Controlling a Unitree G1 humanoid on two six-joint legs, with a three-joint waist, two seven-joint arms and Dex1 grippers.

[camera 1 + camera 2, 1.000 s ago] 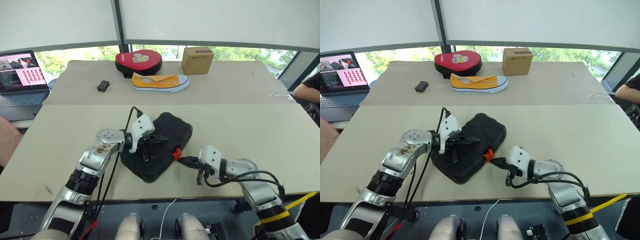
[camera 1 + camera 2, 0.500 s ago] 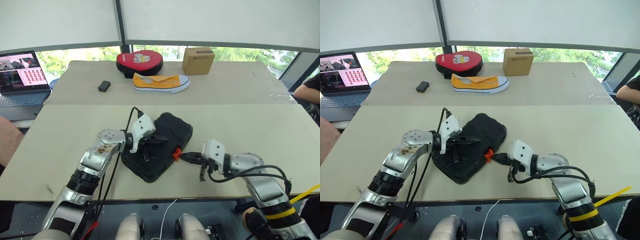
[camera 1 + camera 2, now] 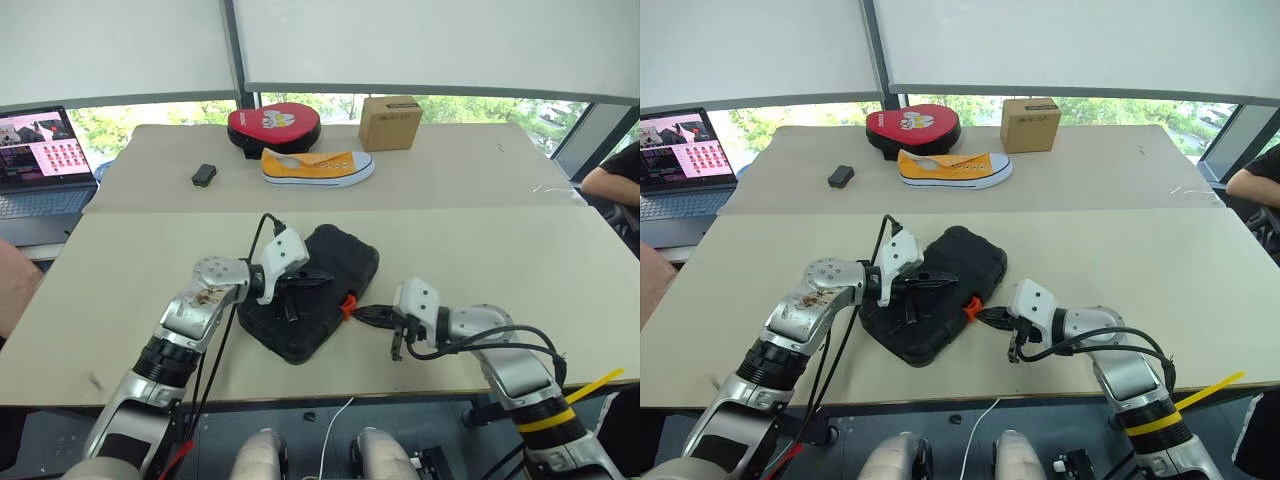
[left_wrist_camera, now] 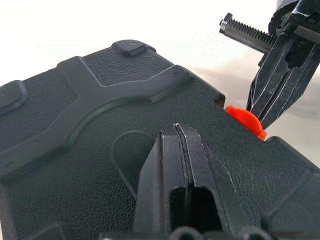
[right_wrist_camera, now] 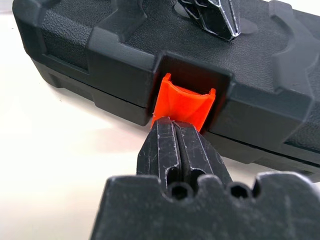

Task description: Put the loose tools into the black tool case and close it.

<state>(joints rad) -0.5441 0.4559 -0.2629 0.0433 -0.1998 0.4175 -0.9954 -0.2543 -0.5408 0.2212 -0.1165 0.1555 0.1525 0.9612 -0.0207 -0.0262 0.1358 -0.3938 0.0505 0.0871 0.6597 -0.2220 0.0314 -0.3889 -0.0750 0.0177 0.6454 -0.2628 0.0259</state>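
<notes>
We rest our left gripper [image 3: 318, 279], fingers pressed together, on the closed black tool case [image 3: 330, 262] beneath it; our right gripper [image 5: 176, 131], likewise closed and empty, touches its orange latch [image 5: 184, 102] ahead.

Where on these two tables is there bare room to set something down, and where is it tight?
Free: the near table right of the black tool case, and its left part toward the laptop; the far table right of the cardboard box. Crowded: around the case, with the left gripper on its lid and the right gripper at the orange latch.
</notes>
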